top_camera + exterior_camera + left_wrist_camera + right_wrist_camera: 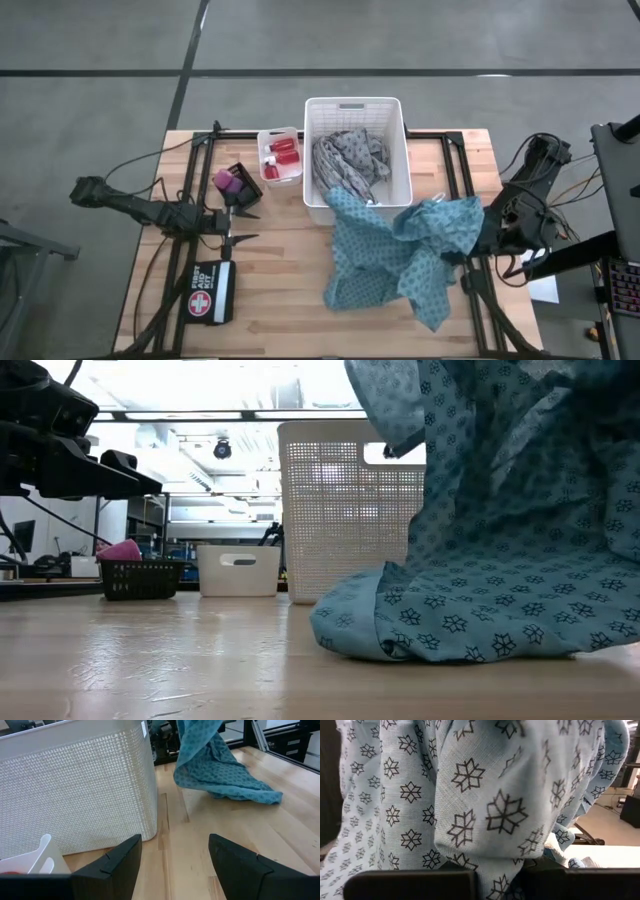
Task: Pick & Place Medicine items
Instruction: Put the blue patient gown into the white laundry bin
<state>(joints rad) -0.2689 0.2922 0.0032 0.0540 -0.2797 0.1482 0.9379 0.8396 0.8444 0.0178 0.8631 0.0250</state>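
My right gripper (pixel 495 872) pinches the teal cloth (pixel 400 255), lifting one edge to carry it toward the white basket (pixel 357 108). My left gripper (pixel 240 225) waits with fingers apart near the black tray (pixel 240 185).

Small bin (pixel 279 156) left of tall basket (pixel 357 110); patterned cloth (pixel 390 255) before basket, pouch (pixel 211 291) far left.

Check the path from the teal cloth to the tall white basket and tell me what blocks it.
Nothing visible blocks it. The right claw is shut on the teal cloth, which already drapes against the tall white basket at its near wall. A grey cloth lies inside, with room above it.
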